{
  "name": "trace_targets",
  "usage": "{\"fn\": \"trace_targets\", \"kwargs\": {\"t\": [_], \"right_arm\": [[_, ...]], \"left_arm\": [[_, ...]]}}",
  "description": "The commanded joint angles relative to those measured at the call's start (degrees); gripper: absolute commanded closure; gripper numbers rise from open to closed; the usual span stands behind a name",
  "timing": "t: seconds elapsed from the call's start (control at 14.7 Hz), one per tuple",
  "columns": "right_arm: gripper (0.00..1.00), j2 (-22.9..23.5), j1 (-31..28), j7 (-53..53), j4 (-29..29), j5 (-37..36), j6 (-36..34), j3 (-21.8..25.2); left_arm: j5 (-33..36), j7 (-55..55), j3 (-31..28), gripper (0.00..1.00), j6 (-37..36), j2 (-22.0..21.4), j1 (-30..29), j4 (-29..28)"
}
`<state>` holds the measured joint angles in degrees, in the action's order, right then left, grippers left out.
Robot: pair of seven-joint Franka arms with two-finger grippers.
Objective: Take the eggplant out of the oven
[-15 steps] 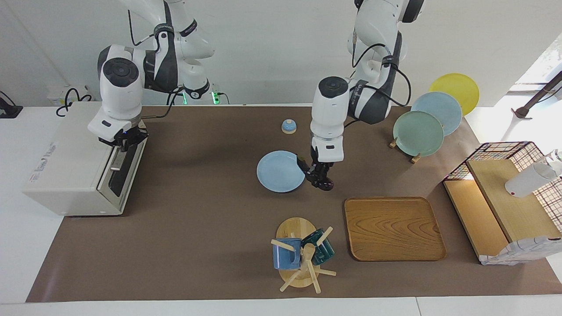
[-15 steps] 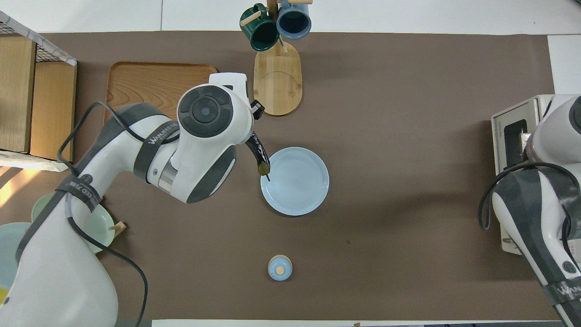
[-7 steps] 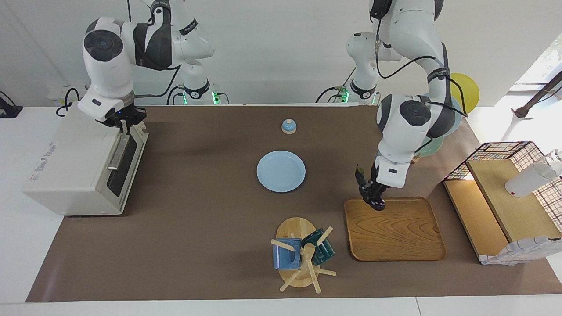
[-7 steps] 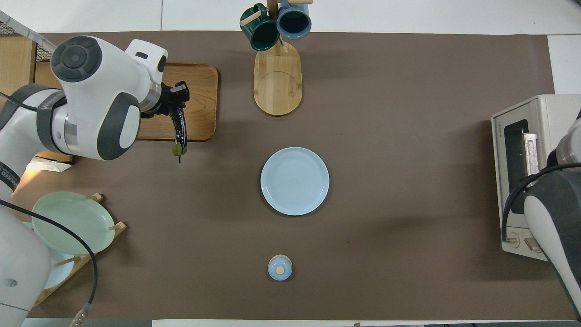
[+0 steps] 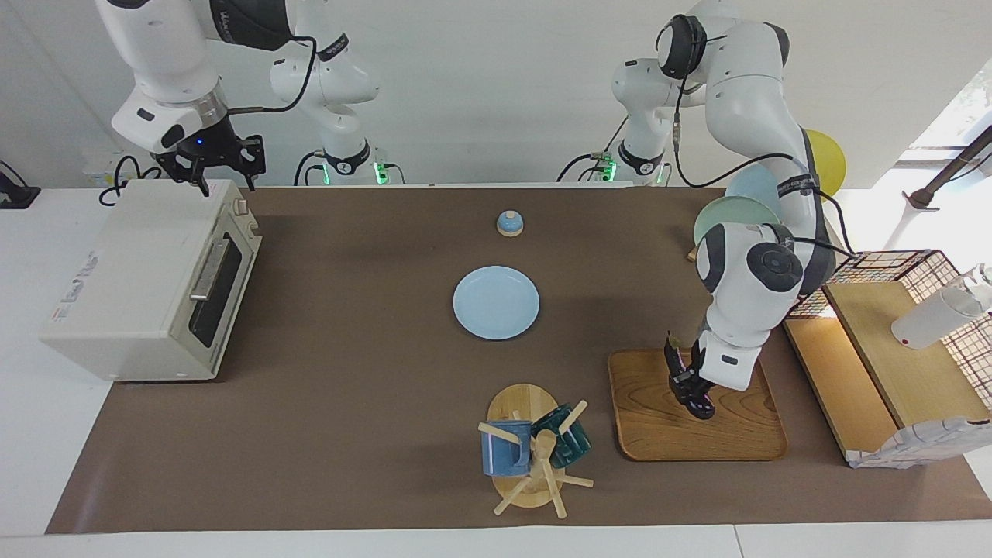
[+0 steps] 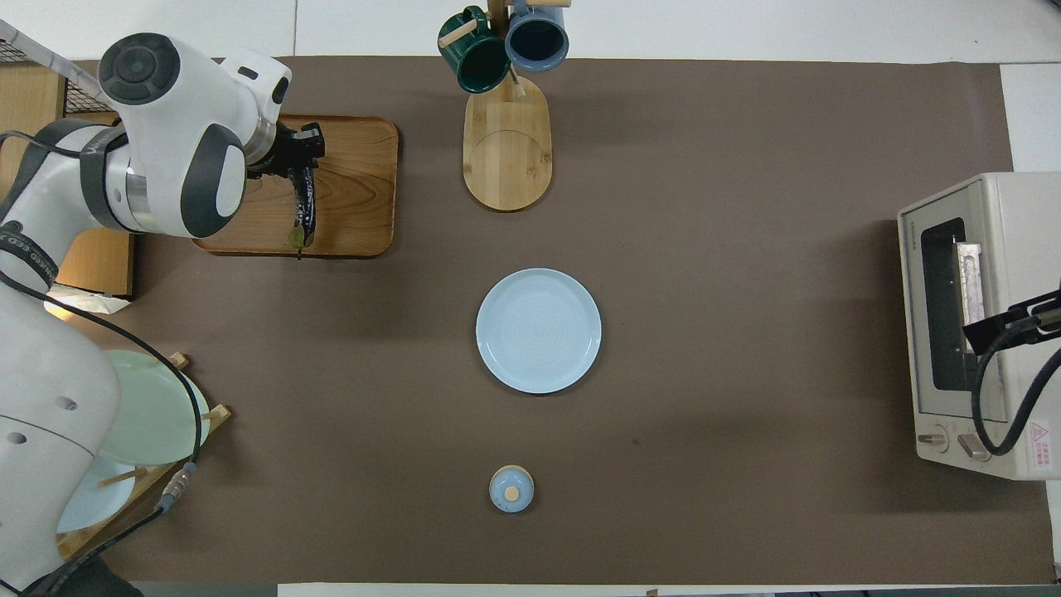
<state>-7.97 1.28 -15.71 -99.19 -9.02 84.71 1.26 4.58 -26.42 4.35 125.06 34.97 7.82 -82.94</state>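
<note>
The dark purple eggplant (image 5: 676, 364) hangs tilted in my left gripper (image 5: 695, 395), low over the wooden tray (image 5: 736, 434). I cannot tell whether its lower end touches the tray. In the overhead view the eggplant (image 6: 304, 207) lies over the tray (image 6: 356, 191), stem tip toward the robots, with the left gripper (image 6: 292, 157) shut on its other end. The cream-white oven (image 5: 132, 263) stands at the right arm's end of the table with its door shut; it also shows in the overhead view (image 6: 1019, 249). My right gripper (image 5: 208, 167) is raised over the oven's top, holding nothing.
A light blue plate (image 5: 496, 302) lies mid-table. A mug rack (image 5: 531, 449) with two mugs stands beside the tray. A small blue bell (image 5: 509, 223) is nearer the robots. A plate rack (image 5: 736, 221) and a wire shelf basket (image 5: 891, 341) stand at the left arm's end.
My left gripper carried the eggplant from beside the blue plate to over the wooden tray and lowered it. My right gripper rose from the oven door's top edge to above the oven.
</note>
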Motion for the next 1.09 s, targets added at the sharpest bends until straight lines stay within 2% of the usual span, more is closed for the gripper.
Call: {"fn": "trace_targets", "kwargs": {"t": [0.0,0.2,0.41,0.75,0.82,0.89,0.95,1.02], "right_arm": [[0.0,3.47,-0.22,5.31,5.56,5.39,-2.26,-0.2],[0.0,4.63,-0.66,6.65,7.69,7.26,-2.88,-0.37],[0.0,9.19,-0.57,8.32,13.38,8.06,-7.17,-0.37],[0.0,9.55,-0.75,10.78,13.49,8.4,-7.28,-0.2],[0.0,9.2,-0.93,10.87,13.41,8.32,-6.84,-0.29],[0.0,9.11,-1.36,10.96,13.23,8.32,-6.4,-0.29],[0.0,9.02,-1.8,11.13,13.06,8.32,-6.31,-0.29],[0.0,8.94,-1.72,11.31,12.71,8.32,-6.05,-0.29]], "left_arm": [[2.19,2.42,0.31,1.0,1.06,0.8,-0.52,0.77],[2.45,2.43,0.39,1.0,1.06,0.71,-0.43,0.41],[2.45,3.82,0.31,1.0,1.5,0.36,-0.52,-0.91],[2.27,4.97,0.39,1.0,1.41,0.01,-0.52,-1.88],[2.27,4.98,0.39,0.72,1.41,0.01,-0.43,-1.88],[2.27,4.98,0.31,0.11,1.24,0.01,-0.43,-1.88],[2.27,4.98,0.31,0.0,0.98,0.01,-0.43,-1.7],[2.36,5.06,0.31,0.0,0.63,0.01,-0.43,-1.35]]}}
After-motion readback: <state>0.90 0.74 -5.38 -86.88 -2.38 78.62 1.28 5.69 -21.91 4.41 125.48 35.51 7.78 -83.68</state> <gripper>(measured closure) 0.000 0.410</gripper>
